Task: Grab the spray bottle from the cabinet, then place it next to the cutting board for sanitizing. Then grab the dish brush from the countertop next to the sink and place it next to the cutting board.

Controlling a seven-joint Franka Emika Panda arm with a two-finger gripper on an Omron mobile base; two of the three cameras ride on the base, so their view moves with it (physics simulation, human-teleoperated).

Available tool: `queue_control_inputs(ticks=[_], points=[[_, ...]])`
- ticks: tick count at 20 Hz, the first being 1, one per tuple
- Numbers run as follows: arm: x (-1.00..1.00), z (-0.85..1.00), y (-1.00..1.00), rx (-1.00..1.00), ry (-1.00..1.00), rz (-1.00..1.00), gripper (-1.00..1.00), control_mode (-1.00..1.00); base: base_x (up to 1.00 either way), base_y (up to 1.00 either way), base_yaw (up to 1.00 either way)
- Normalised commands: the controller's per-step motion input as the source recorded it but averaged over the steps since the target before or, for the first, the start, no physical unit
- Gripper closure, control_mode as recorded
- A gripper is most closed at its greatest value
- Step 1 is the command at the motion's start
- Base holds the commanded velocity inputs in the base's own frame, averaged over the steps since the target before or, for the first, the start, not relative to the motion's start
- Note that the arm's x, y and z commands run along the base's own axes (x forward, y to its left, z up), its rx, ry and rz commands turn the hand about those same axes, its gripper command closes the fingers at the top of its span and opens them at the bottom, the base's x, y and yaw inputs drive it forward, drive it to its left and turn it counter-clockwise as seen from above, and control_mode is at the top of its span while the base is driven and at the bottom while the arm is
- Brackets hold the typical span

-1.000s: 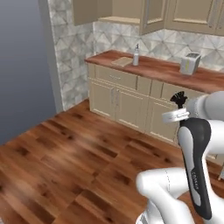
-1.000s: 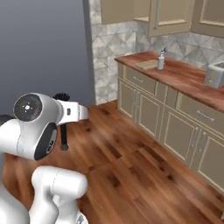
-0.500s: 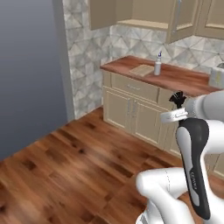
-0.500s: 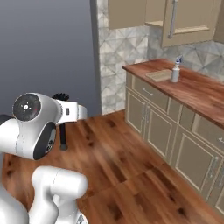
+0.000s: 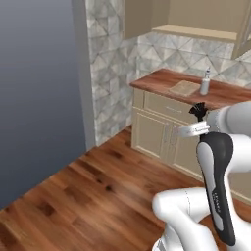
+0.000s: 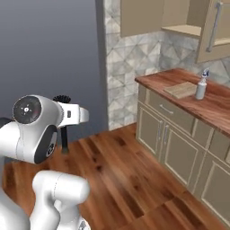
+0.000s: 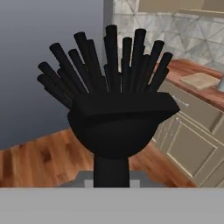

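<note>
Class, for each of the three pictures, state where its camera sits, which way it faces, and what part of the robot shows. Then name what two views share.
Left base view: behind the arm's left, facing the countertop corner; white arm at lower right, dish brush above it.
Right base view: behind the arm's right, facing the same corner; arm at lower left.
Hand view: on the hand, looking along the dish brush bristles toward the cupboards.
Shared: both base views show the cutting board with the spray bottle beside it.
</note>
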Motion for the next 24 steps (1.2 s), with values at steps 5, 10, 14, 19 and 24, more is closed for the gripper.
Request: queue_control_inputs(ticks=[5,10,14,19,24], points=[[0.0,0.0,0.0,0.0,0.0,0.0,1.0,1.0,1.0,0.44,-0.15],[0.0,0.0,0.0,0.0,0.0,0.0,1.0,1.0,1.0,-0.12,-0.28],[0.0,0.0,0.0,0.0,0.0,0.0,1.0,1.0,1.0,0.0,-0.41],[0.0,0.0,0.0,0.0,0.0,0.0,1.0,1.0,1.0,0.15,-0.48],[0.0,0.0,0.0,0.0,0.0,0.0,1.0,1.0,0.87,0.01,-0.55]])
